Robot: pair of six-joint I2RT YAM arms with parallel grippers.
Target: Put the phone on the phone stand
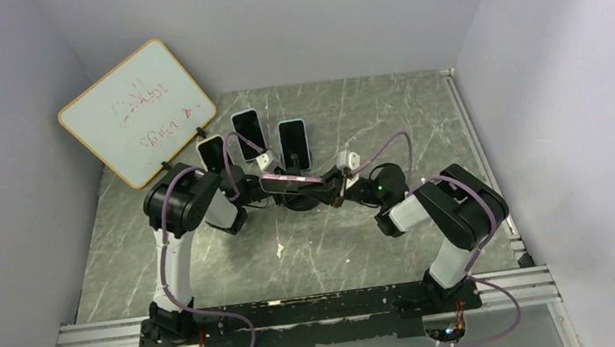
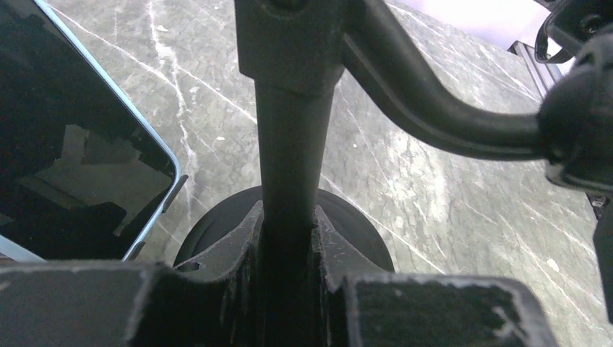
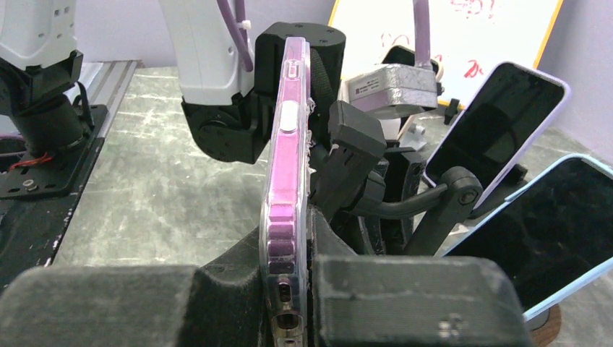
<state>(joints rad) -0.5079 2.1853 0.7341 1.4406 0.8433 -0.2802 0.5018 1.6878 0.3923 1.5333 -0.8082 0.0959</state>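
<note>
The phone (image 3: 288, 181), purple in a clear case, stands edge-on between the jaws of my right gripper (image 3: 289, 246), which is shut on its lower end. From above, the phone (image 1: 291, 179) is held roughly level just over the black phone stand (image 1: 303, 199) at mid-table. My left gripper (image 2: 289, 217) is shut on the stand's upright post (image 2: 293, 130), above its round base (image 2: 217, 231). The stand's bent arm (image 2: 434, 101) runs off to the right. In the right wrist view the stand's black holder (image 3: 354, 144) sits close against the phone's right face.
Three other phones lean on stands behind: one on the left (image 1: 213, 154), one in the middle (image 1: 248, 134) and a blue-cased one (image 1: 293, 144). A whiteboard (image 1: 137, 110) leans in the back left corner. Grey walls close in three sides; a rail (image 1: 303, 311) runs along the near edge.
</note>
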